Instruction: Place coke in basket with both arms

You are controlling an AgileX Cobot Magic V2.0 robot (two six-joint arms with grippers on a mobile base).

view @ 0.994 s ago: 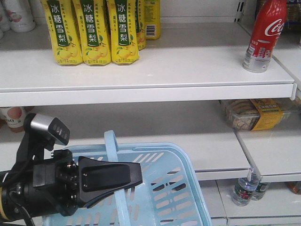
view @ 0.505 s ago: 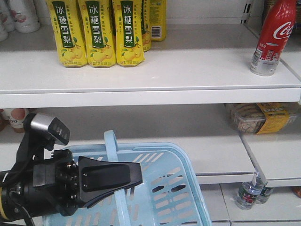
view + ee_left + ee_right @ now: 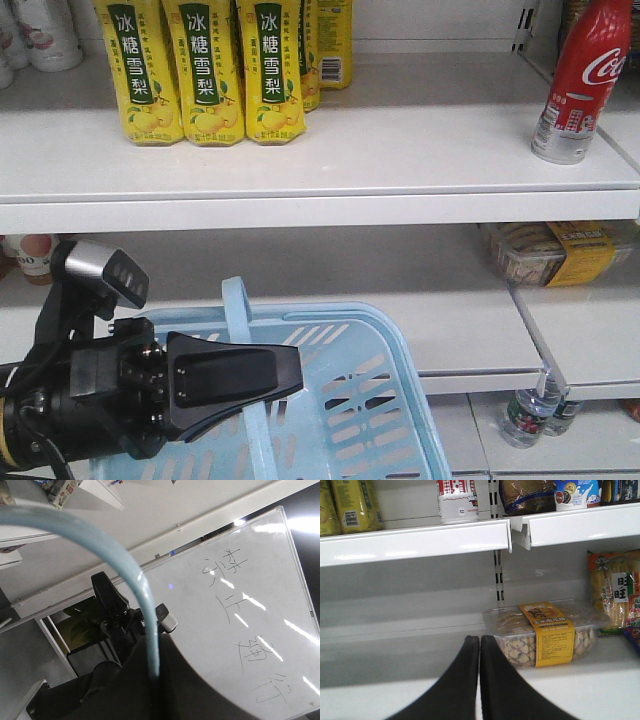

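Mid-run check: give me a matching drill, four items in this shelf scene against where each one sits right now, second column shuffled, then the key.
Column A
1. red Coke plastic bottle
2. yellow pear-drink bottles
3. light blue plastic basket
4. clear plastic biscuit box with yellow label

Column B
a. lower shelf, right side
b. handle gripped by the left end effector
c. upper shelf, right end
d. upper shelf, left part

Pairs: 1-c; 2-d; 3-b; 4-a
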